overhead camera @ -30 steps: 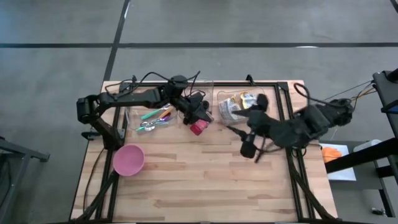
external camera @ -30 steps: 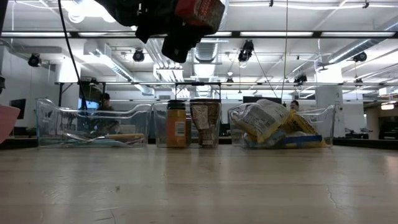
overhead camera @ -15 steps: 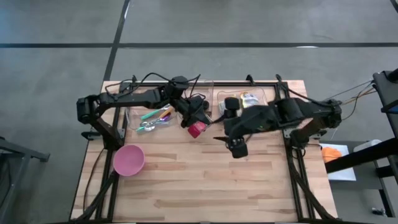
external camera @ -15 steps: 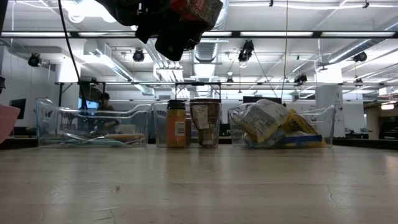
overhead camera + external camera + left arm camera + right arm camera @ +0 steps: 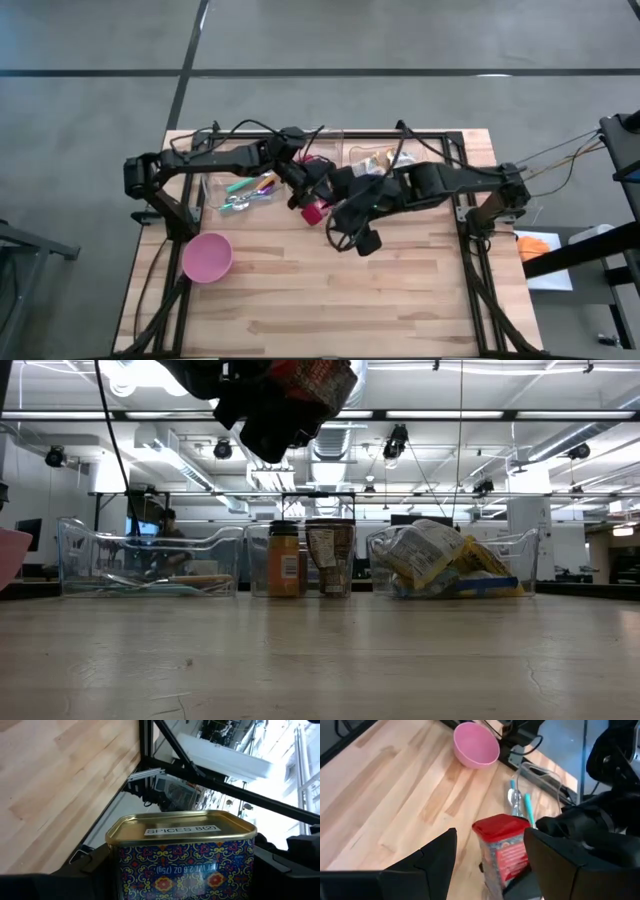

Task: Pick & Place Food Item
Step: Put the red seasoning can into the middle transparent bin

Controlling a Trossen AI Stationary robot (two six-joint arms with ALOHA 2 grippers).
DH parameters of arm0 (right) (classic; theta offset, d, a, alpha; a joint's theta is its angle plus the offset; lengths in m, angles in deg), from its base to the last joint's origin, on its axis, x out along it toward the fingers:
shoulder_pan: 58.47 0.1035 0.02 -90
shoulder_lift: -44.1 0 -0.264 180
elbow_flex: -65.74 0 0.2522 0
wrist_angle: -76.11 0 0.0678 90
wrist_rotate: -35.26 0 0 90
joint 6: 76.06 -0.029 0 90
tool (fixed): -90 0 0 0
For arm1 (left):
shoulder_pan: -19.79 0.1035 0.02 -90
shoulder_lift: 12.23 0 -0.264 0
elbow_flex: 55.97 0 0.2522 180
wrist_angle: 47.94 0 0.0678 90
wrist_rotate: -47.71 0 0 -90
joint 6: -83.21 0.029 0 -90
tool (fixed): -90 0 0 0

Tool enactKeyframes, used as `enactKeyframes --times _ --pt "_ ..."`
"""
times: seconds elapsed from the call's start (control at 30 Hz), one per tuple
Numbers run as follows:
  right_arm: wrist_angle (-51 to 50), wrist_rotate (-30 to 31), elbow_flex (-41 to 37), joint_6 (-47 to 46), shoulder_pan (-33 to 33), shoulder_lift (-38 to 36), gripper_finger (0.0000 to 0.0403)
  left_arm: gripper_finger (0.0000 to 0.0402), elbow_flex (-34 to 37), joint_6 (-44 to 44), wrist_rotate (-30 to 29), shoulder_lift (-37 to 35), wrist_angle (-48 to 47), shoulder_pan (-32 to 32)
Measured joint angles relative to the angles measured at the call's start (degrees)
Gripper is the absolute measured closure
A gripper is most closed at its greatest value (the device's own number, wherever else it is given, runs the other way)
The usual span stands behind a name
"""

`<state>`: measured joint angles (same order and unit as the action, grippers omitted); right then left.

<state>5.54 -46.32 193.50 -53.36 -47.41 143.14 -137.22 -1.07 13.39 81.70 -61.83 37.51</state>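
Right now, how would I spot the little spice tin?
Find the wooden table, then the left end effector above its middle. The spice tin is held there, off the table: red lid, patterned sides, unlike the jars standing in their clear bin.

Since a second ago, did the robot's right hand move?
Yes. In the high view the right gripper swung left across the table, away from the snack bin and toward the spice tin held up by the left gripper.
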Motion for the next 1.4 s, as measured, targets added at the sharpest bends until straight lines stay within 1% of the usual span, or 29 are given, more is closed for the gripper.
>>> enactKeyframes --times 0.07,0.17,0.3,0.47,0.73,0.9,1.07,1.23,1.4 --pt "0.0 -0.8 0.2 0.3 -0.5 0.5 0.0174 0.0106 0.0 0.0 -0.7 0.0 -0.4 -0.6" --pt "0.0 -4.1 1.3 -0.3 -1.5 1.7 0.0174 0.0106 0.1 0.0 -1.0 0.0 -0.8 -1.1" --pt "-1.2 -4.6 4.2 -0.9 -1.5 3.9 0.0174 0.0106 0.3 1.3 -1.8 0.0 -1.4 -1.0" --pt "-8.7 -5.9 10.1 -1.0 -1.6 8.5 0.0174 0.0106 0.3 1.6 -2.1 0.0 -1.5 -1.1" --pt "-16.4 -5.9 21.2 5.0 -1.2 15.7 0.0174 0.0106 0.3 2.8 -2.1 0.0 -1.7 -1.2" --pt "-15.5 -5.1 20.3 7.7 -0.6 14.9 0.0174 0.0106 0.3 4.8 -2.1 0.0 -3.4 -1.2" --pt "-14.5 0.4 20.7 8.1 -0.6 13.7 0.0174 0.0106 0.3 5.0 -2.1 0.0 -3.8 -1.2" --pt "-14.9 0.6 20.7 7.5 -0.9 13.7 0.0174 0.0106 0.3 5.0 -2.1 0.0 -4.0 -1.2" --pt "-15.0 0.8 20.6 9.3 -1.0 14.9 0.0174 0.0106 0.3 5.0 -2.1 0.0 -4.0 -1.2"
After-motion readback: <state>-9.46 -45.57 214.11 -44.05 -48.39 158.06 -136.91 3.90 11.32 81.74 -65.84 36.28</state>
